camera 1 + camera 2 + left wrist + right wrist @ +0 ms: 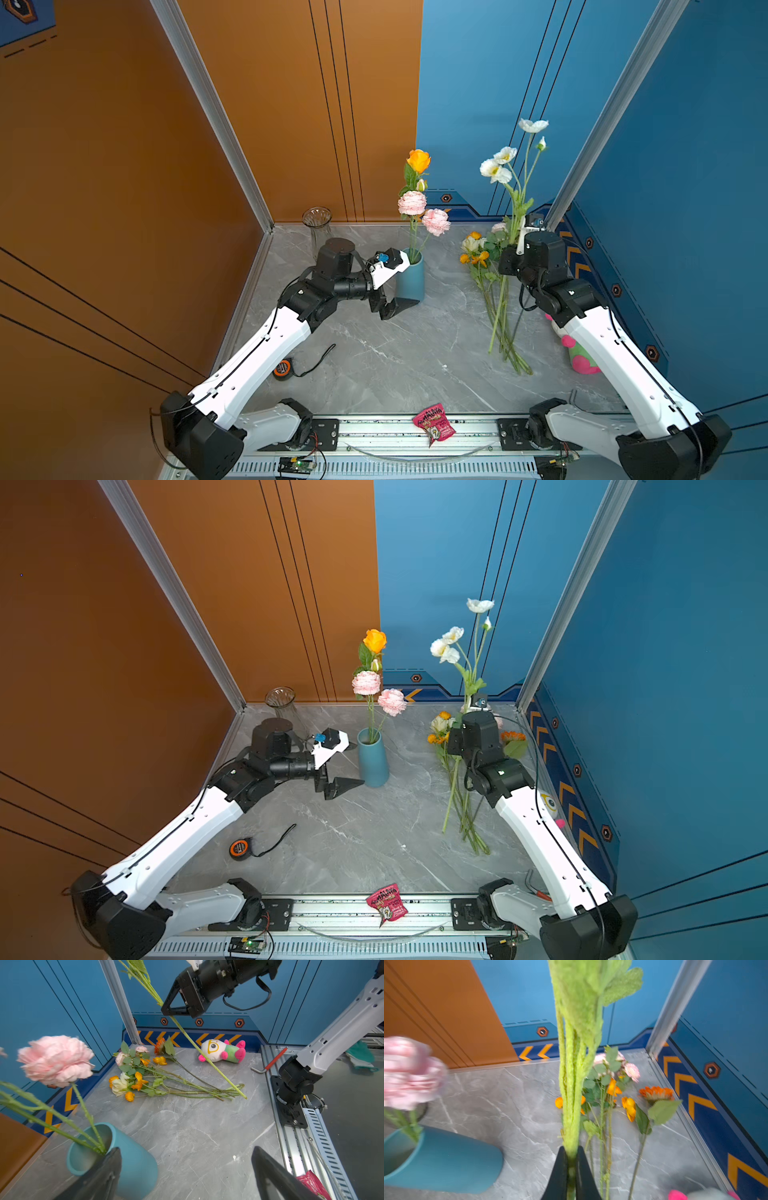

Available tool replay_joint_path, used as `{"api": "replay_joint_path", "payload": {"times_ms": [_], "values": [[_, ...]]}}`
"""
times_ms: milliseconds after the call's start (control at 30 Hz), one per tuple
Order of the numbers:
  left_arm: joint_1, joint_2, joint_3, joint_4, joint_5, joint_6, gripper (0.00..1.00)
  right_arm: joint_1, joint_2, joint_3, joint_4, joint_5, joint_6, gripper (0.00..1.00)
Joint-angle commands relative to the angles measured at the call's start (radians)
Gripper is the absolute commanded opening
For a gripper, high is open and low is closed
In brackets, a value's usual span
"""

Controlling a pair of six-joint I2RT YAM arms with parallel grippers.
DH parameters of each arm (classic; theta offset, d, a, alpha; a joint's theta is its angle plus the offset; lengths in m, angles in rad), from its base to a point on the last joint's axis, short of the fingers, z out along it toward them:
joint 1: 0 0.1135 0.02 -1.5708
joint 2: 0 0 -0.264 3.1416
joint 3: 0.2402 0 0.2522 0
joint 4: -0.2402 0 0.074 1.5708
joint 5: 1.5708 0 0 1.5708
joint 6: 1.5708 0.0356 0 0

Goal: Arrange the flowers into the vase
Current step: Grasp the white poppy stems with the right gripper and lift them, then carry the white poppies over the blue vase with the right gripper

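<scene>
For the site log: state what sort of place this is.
Probably a robot lab cell, not a home: left arm and right arm bolted to an aluminium rail, enclosed by printed backdrop panels.

pink bloom (411,1072) blurred, plush toy (582,359) half hidden behind right arm (623,365)

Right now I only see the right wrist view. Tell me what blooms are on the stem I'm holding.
Observer: White ones; the white flowers rise well above the right gripper.
Operator: Report the left gripper.
Observer: The left gripper has its jaws open beside the blue vase, nothing between them.
Operator: Name any other vase.
Observer: A clear glass vase stands flowerless in the back left corner.
</scene>
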Motion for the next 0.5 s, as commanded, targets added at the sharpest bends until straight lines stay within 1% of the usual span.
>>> {"api": "replay_joint_path", "payload": {"times_ms": [0, 100, 200, 333, 467], "values": [[0.067, -0.012, -0.061, 0.161, 0.121, -0.074, 0.98, 0.098, 0.034, 0.099, 0.169, 0.06, -0.109, 0.0], [0.152, 0.006, -0.057, 0.194, 0.178, -0.121, 0.98, 0.202, 0.073, 0.131, 0.32, 0.072, -0.193, 0.0], [0.225, 0.024, -0.058, 0.254, 0.236, -0.191, 0.98, 0.279, 0.12, 0.175, 0.445, 0.069, -0.235, 0.0], [0.279, 0.04, -0.05, 0.275, 0.265, -0.225, 0.98, 0.358, 0.212, 0.282, 0.524, 0.028, -0.262, 0.0], [0.307, 0.048, -0.047, 0.299, 0.287, -0.257, 0.98, 0.434, 0.29, 0.303, 0.728, 0.033, -0.369, 0.0]]}}
